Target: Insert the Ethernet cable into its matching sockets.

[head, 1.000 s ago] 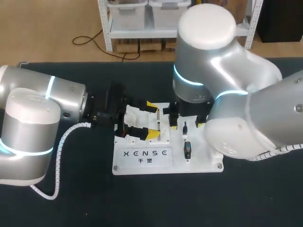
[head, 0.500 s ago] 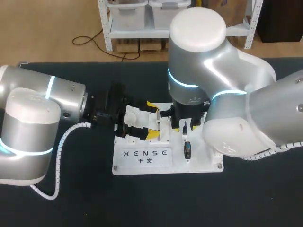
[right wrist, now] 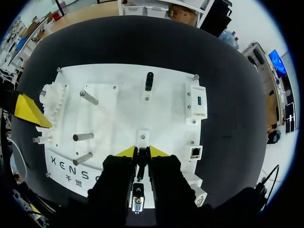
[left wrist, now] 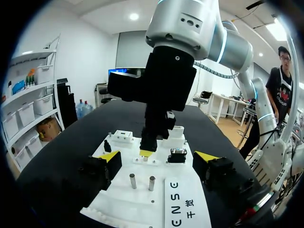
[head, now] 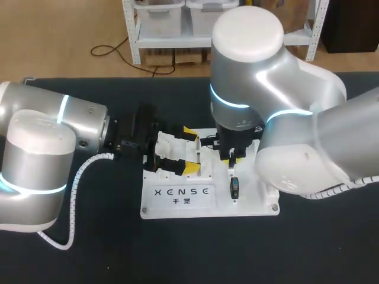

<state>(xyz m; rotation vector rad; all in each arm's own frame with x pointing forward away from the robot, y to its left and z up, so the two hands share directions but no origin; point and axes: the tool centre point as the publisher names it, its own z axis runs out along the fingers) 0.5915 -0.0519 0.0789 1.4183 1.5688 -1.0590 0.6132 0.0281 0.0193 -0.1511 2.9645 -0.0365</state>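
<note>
A white connector board (head: 177,204) lies mid-table. My right gripper (right wrist: 142,152) points straight down at it, and its yellow tips pinch a small upright black plug (right wrist: 141,160) from both sides. The same gripper (head: 231,155) stands over the board's right half, and the left wrist view shows it (left wrist: 147,151) from the side. An Ethernet socket (right wrist: 195,152) sits in a block on the board's edge, close beside that gripper. My left gripper (left wrist: 156,159) stays wide open at the board's left end, its fingers on either side of the metal pegs (left wrist: 133,180).
Also on the board are a blue-faced socket block (right wrist: 198,100), another black plug (right wrist: 149,81), a blue-tipped connector (head: 235,187) and a ribbed white block (right wrist: 47,109). Dark table cloth (head: 118,248) surrounds the board.
My right arm has shifted slightly left over the board. Its fingers have closed in on the black plug. The left arm has not moved.
</note>
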